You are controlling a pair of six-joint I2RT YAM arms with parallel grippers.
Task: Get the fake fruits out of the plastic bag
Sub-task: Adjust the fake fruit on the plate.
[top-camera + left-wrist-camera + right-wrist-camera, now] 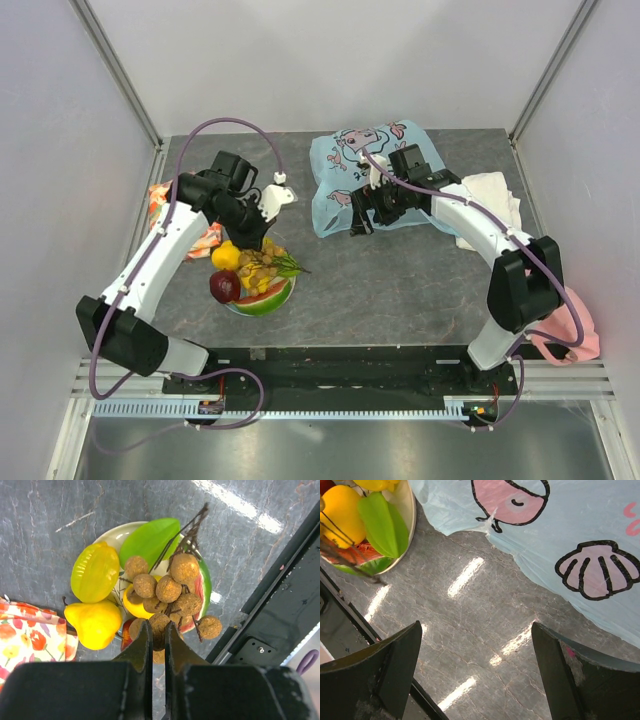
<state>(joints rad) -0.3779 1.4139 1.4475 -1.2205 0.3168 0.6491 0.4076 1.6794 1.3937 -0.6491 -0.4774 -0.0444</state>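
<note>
Grey table (400, 270); plate (114, 533) under clenched left gripper (157, 626), grape bunch (170, 587) at its tips; right gripper (475, 645) spread, plastic bag (580, 525) ahead.

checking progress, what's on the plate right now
On the plate lie a tan grape bunch, green piece, yellow-green fruit, watermelon slice and dark red apple. The pile covers most of its surface.

No legible txt; plastic bag (335, 160) shows cartoon pics only.
</note>
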